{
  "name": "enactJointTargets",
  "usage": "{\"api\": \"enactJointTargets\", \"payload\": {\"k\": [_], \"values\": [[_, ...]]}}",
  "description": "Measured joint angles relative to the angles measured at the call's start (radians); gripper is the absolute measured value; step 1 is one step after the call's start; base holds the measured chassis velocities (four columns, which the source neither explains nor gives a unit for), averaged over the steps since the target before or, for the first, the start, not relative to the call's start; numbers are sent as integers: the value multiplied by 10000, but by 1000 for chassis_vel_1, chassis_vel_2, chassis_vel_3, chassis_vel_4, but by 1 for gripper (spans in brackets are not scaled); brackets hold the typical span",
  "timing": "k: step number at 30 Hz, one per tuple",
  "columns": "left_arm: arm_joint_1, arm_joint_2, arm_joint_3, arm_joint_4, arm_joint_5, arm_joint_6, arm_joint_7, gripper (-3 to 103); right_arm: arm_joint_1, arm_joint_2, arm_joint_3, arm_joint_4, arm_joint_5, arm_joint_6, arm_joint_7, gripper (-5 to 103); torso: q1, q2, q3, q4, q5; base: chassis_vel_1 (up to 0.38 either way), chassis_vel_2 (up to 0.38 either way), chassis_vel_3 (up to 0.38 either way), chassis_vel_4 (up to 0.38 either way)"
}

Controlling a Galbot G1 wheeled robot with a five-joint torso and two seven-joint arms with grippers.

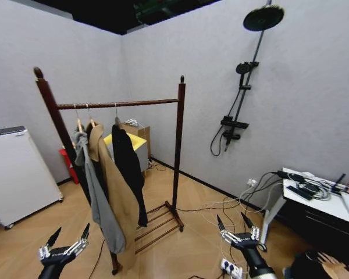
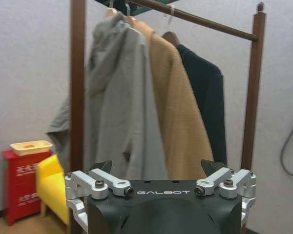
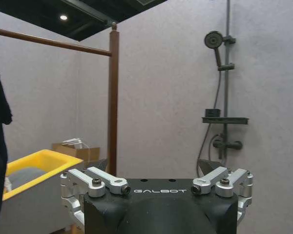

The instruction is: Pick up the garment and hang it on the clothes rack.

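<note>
Head view: the long plain black coat [image 1: 128, 168] hangs by its hanger on the top bar of the tall reddish-brown wooden clothes rack [image 1: 178, 145], third along after a grey coat [image 1: 96, 197] and a tan coat [image 1: 117, 192]. Its long axis runs vertically. Both claws sit low, spread and empty: the left claw [image 1: 67, 244] at 7 o'clock, the right claw [image 1: 238, 226] at 5 o'clock. From the left claw the coat lies up at 1 o'clock; from the right, at 10 o'clock. Judged roughly equidistant; the right has the clearer line.
</note>
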Motion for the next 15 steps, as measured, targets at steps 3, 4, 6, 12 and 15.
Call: {"api": "enactJointTargets", "payload": {"k": [3, 4, 6, 12, 15], "values": [[0, 0, 0, 0, 0, 0, 0, 100, 1, 0, -1, 0, 0, -2, 0, 100, 0, 0, -1, -1, -2, -157, -124, -120, -122], [0, 0, 0, 0, 0, 0, 0, 100, 3, 0, -1, 0, 0, -3, 0, 100, 0, -1, 0, 3, -1, -120, -129, -113, -107], [0, 0, 0, 0, 0, 0, 0, 100, 3, 0, -1, 0, 1, -3, 0, 100, 1, -1, 0, 2, 1, -120, -122, -122, -107], [0, 0, 0, 0, 0, 0, 0, 100, 3, 0, -1, -1, 1, -5, 0, 100, 0, 0, 0, 2, 0, -124, -121, -128, -123], [0, 0, 0, 0, 0, 0, 0, 100, 2, 0, -1, -1, 1, -5, 0, 100, 0, 0, 0, 1, 0, -125, -120, -118, -125]]}}
